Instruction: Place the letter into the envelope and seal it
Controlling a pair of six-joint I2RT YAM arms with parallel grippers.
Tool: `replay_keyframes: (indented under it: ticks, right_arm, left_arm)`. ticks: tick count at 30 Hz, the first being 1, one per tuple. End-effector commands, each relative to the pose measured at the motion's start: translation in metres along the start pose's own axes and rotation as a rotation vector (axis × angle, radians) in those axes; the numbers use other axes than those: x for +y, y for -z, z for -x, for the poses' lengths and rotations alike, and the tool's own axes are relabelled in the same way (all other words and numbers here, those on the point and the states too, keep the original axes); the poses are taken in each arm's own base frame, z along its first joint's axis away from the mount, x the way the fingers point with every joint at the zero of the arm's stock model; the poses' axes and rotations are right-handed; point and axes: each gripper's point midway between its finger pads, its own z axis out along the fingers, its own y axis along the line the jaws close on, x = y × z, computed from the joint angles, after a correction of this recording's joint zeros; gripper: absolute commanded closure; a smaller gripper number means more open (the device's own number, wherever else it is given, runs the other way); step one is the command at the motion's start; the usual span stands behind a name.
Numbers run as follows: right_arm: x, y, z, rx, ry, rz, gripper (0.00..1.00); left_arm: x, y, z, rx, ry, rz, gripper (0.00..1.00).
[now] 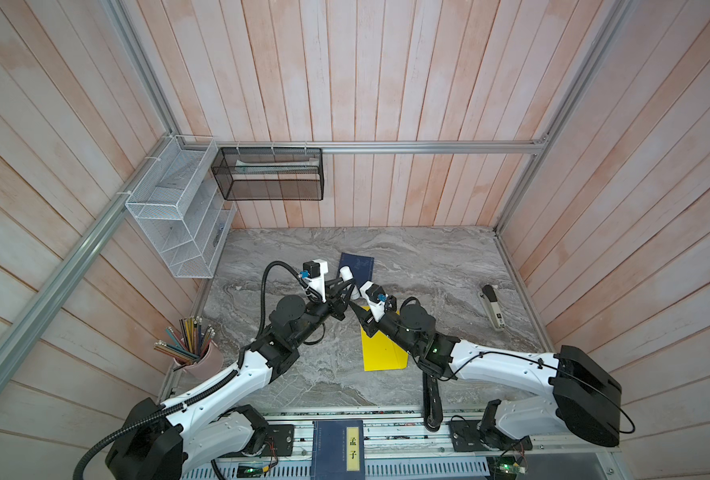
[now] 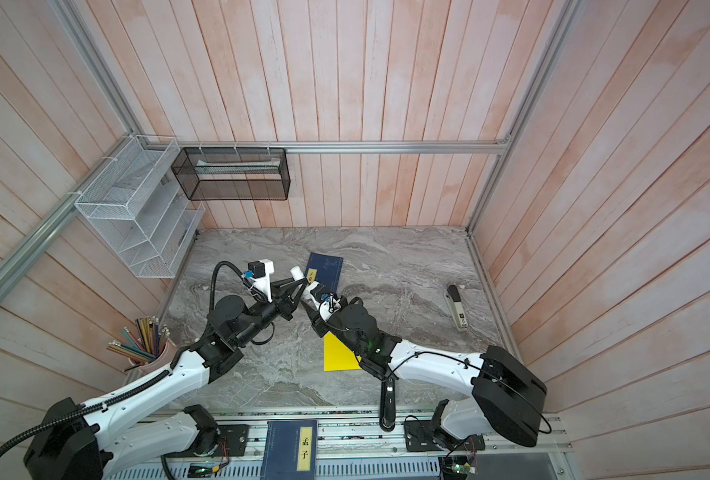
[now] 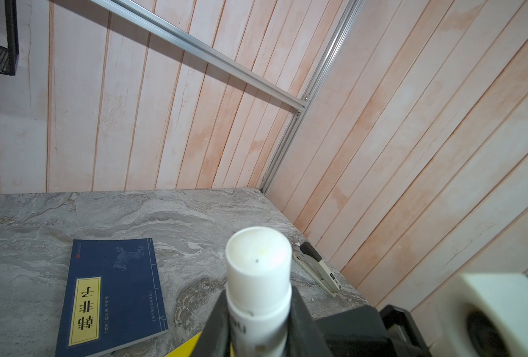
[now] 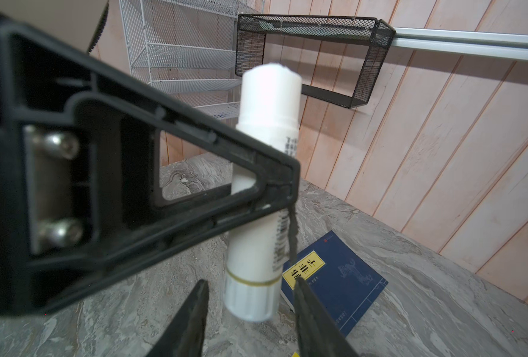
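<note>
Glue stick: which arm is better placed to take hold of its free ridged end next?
Right, probably. The left gripper is shut on the middle of the glue stick, so it cannot grip elsewhere. The right gripper is open, with one finger on each side of the ridged end.

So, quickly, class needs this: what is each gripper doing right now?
Left gripper: shut on the white glue stick, holding it off the table.
Right gripper: open, its jaws on either side of the stick's lower end, not clamped.
</note>
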Motion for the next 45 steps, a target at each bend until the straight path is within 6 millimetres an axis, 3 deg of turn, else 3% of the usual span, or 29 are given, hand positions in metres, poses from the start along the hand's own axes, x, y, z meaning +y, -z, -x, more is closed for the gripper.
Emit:
replay_keyframes:
  ticks: [1,20,32,45]
  right_arm:
    - [-0.003,-0.003,0.015,-0.041,0.005,-0.026,0.55]
    - [-0.001,-0.011,0.012,-0.022,0.003,-0.025,0.69]
    - [0.004,-0.009,0.014,-0.023,0.003,0.005,0.90]
    - [0.031,0.015,0.036,-0.096,-0.054,0.241,0.93]
  left_arm:
    - [-0.008,-0.003,0.016,-0.041,-0.017,-0.016,1.00]
    - [-0.009,-0.002,0.016,-0.040,-0.019,-0.024,1.00]
    - [-0.011,-0.004,0.012,-0.028,-0.015,-0.040,1.00]
    - [-0.019,0.001,0.009,0.004,-0.030,-0.133,1.00]
